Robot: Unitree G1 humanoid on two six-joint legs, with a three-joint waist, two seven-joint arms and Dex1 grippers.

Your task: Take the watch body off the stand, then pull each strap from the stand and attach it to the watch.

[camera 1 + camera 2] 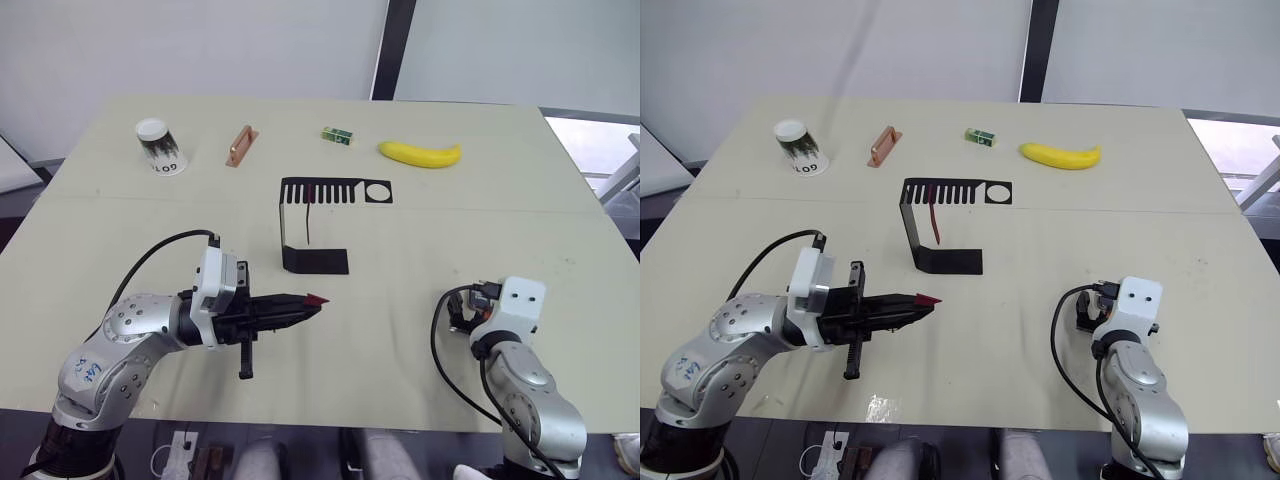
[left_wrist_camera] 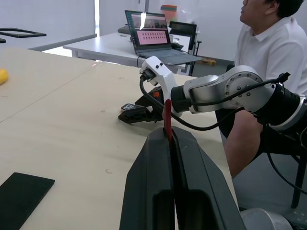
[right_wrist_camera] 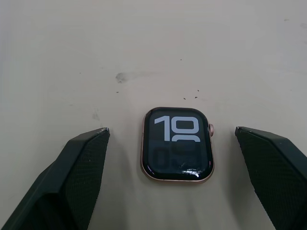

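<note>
The watch (image 3: 177, 143) lies flat on the desk (image 1: 420, 230), lower right, between the right hand's (image 3: 172, 179) wide-apart fingers. The left hand (image 1: 300, 308) pinches one red strap (image 1: 316, 299). Next, that strap should probably go to the watch. Another strap (image 1: 932, 222) hangs on the stand (image 1: 315, 225).

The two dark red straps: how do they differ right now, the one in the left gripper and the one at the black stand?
One narrow dark red strap is pinched in the shut left gripper, its tip poking out over the table; the other dark red strap hangs from the comb-slotted top plate of the thin black sheet-metal stand. The gripped one lies roughly level; the hanging one points down. Both are off the watch body.
</note>
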